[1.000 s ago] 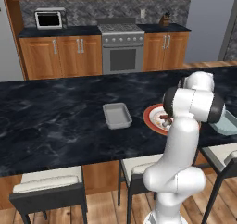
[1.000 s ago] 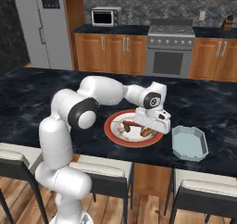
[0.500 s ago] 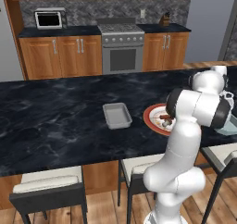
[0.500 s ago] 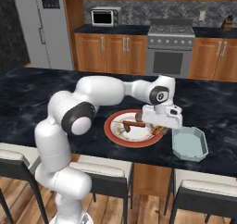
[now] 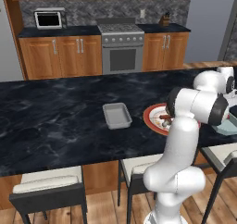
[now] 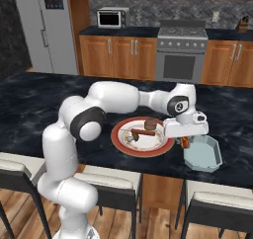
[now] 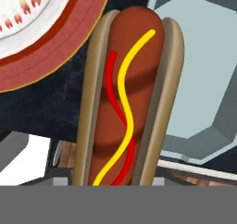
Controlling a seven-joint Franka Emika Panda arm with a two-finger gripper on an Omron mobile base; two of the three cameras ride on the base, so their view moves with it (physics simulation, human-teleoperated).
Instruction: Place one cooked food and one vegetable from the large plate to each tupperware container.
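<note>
Tool [image 6: 185, 142], clamped on the hot dog [image 7: 124, 98], had swung from above the large plate [image 6: 120, 140] toward three o'clock, reaching the pale blue container's [image 6: 203, 154] near rim on the surface [image 6: 29, 102].

A brown sausage in a tan bun, the hot dog [image 7: 125, 98] is striped with wavy red and yellow lines. The plate [image 6: 120, 143] is rimmed red-orange around white. One container [image 6: 202, 154] is pale blue, the other [image 5: 116, 115] grey. The counter [image 5: 51, 116] is marbled black.
</note>
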